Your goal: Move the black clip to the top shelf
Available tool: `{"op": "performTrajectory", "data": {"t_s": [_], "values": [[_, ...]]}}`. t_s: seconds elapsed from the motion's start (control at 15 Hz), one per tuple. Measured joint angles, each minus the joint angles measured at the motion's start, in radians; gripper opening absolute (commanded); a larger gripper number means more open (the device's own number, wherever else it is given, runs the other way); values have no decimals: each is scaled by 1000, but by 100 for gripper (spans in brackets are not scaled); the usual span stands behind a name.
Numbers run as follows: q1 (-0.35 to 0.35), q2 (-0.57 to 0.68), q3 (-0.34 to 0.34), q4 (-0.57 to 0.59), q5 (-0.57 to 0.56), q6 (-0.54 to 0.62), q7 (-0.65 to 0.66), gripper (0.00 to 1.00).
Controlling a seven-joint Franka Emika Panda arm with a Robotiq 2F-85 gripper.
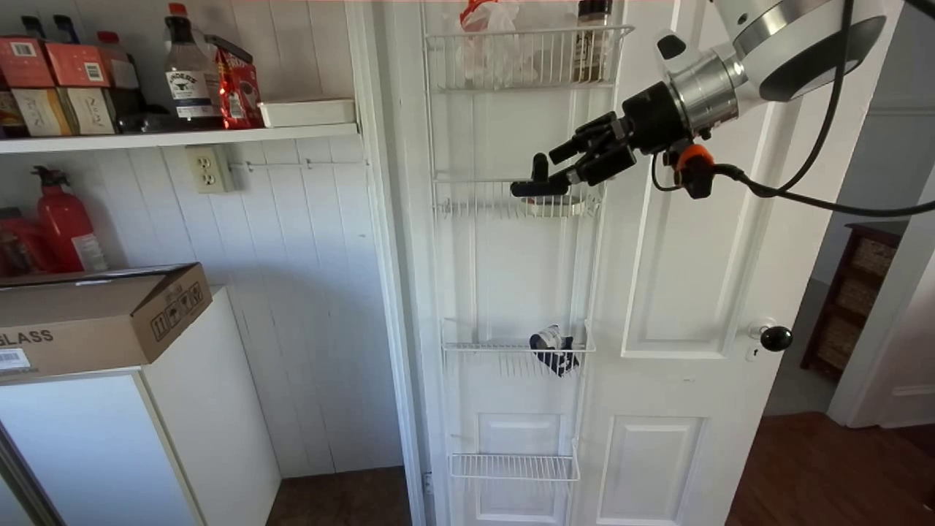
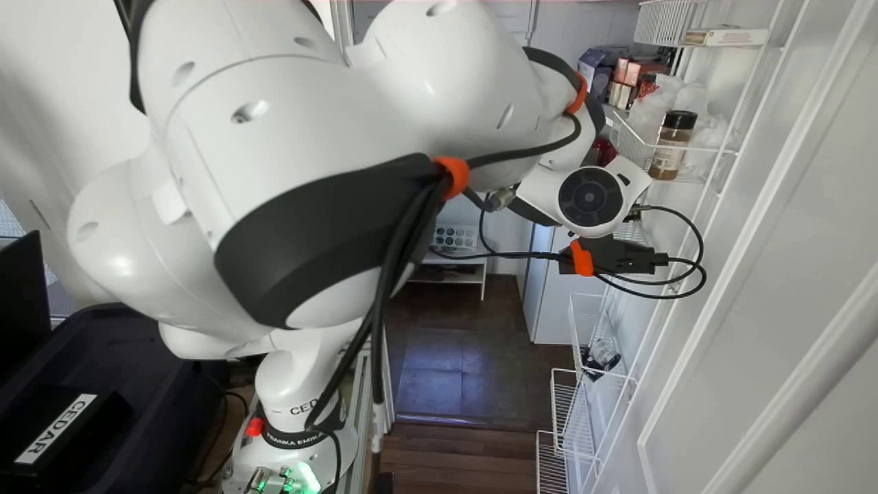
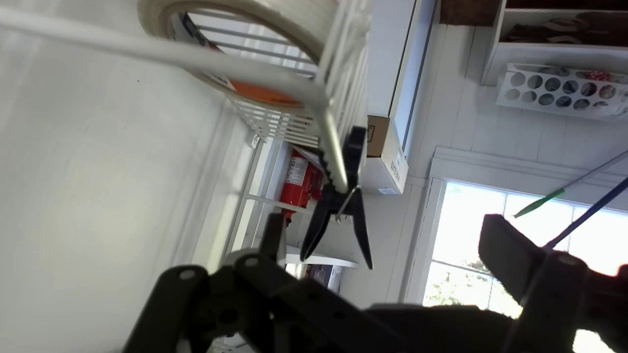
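I record the clip [image 3: 331, 198] as black with a touch of silver, and my tool [image 3: 383, 236] as plain black. The arm [image 2: 446, 82] is white with dark grey and silver sections; its straps [image 2: 453, 177] are orange. I find the rack [image 1: 486, 347] white and closely barred, the door [image 1: 679, 285] white, its knob [image 1: 776, 338] black. The ring [image 3: 301, 19] is cream, partly orange inside. I log the bundle [image 2: 602, 357] as black and white, its pattern too small for me to read remotely. The jar [image 2: 671, 152] is brown, black-lidded; the extinguisher [image 1: 67, 226] red, black-topped, white-labelled; the carton [image 1: 95, 334] brown with black print; the bottle [image 1: 192, 88] red-capped and white-labelled.
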Motion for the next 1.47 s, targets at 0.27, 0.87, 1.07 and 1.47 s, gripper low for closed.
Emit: {"op": "performTrajectory", "data": {"t_s": [0.27, 0.87, 1.07, 1.47], "values": [[41, -48, -30, 15, 0, 19, -47, 100], [127, -213, -54, 38, -12, 155, -116, 81], [138, -253, -56, 38, -19, 168, -128, 53], [147, -298, -58, 38, -28, 182, -142, 60]]}}
